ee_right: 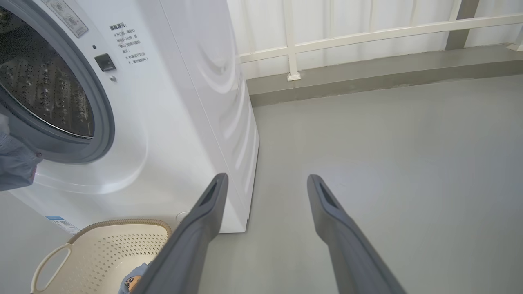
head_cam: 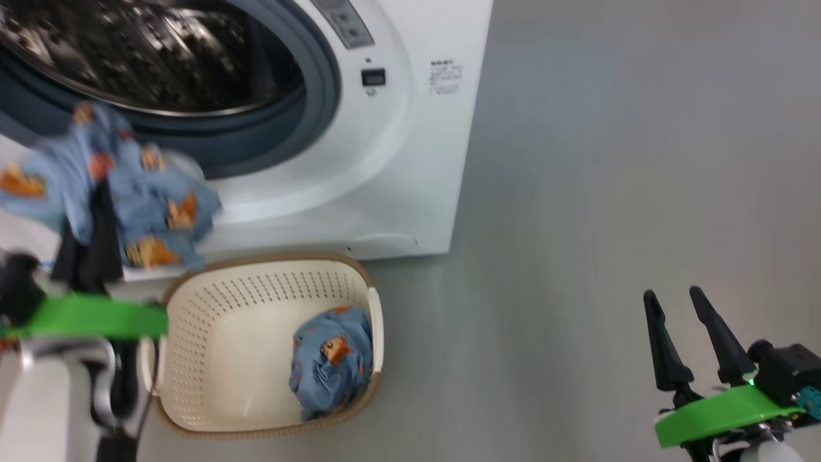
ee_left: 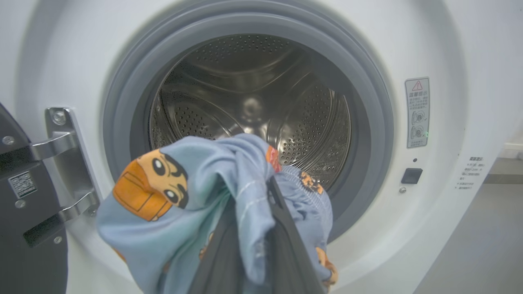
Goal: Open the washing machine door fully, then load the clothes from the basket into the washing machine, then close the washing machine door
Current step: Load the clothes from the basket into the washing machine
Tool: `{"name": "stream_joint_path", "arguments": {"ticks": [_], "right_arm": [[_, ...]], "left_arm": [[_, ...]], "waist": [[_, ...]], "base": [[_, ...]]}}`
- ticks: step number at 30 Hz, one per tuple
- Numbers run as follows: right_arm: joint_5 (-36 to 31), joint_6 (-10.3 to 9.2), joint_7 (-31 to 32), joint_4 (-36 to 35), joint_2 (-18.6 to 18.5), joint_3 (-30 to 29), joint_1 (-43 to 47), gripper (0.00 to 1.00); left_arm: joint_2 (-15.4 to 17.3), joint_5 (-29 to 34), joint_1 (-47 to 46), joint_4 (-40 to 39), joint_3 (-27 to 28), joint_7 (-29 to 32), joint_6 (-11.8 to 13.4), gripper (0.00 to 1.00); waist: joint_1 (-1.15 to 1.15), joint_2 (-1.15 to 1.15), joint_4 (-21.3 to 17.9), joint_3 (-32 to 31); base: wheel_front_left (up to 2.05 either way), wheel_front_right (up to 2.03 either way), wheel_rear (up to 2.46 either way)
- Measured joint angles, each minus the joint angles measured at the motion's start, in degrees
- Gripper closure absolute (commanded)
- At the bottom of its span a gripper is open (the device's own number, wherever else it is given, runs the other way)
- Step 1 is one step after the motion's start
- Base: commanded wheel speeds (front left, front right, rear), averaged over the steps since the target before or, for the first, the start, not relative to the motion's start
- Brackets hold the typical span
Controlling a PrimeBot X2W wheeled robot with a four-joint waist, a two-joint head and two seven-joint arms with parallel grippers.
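Blue animal-print fabric garment (ee_left: 196, 183) clamped in left claw (ee_left: 253, 200), just before lower lip of steel drum mouth (ee_left: 249, 102) of white front-loading washing machine (ee_left: 449, 49). The drum lies straight ahead along the fingers. Left arm nearer; right claw (head_cam: 673, 294) apart, empty, well right of the mouth.

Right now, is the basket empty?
Not empty. One bunched blue garment lies inside the basket, against its right wall.

The smooth grey floor (head_cam: 609, 160) bears 2 things. A white boxy washing machine (head_cam: 410, 179) stands there. A cream perforated plastic basket (head_cam: 211, 301) sits just before it.
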Motion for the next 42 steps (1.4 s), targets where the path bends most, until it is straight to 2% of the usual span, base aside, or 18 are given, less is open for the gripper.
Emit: {"name": "stream_joint_path", "arguments": {"ticks": [7, 18, 26, 37, 42], "right_arm": [[-0.04, 0.0, 0.0, 0.02, 0.81, 1.3, -3.98, 0.0], [-0.04, 0.0, 0.0, -0.14, 1.57, 4.15, -9.16, 0.0], [-0.04, 0.0, -0.01, -0.13, 2.55, 5.78, -10.23, 0.0], [-0.03, 0.0, 0.0, -0.77, 3.04, 8.44, -11.51, 0.0], [-0.03, 0.0, 0.0, -1.12, 3.11, 8.53, -11.57, 0.0]], "left_arm": [[1.91, -3.96, -14.95, 8.78, -0.53, 0.0, 0.0, 1.0], [7.26, -3.88, -32.95, 28.37, -1.49, -0.01, 0.0, 1.0], [9.42, -2.55, -38.75, 35.95, -1.22, -0.01, 0.0, 1.0], [15.03, -0.12, -44.69, 45.08, -0.93, -0.01, 0.0, 1.0], [16.71, 0.79, -47.51, 42.69, -0.76, -0.01, 0.0, 1.0]], "waist": [[0.0, 0.0, -2.1, 5.51], [0.0, 0.0, -7.09, 11.73], [0.0, 0.0, -10.5, 14.41], [0.0, 0.0, -15.66, 17.36], [0.0, 0.0, -16.75, 18.96]], "base": [[0.0, 0.0, 0.0], [0.0, 0.0, 0.0], [0.0, 0.0, 0.0], [0.0, 0.0, 0.0], [0.0, 0.0, 0.0]]}}
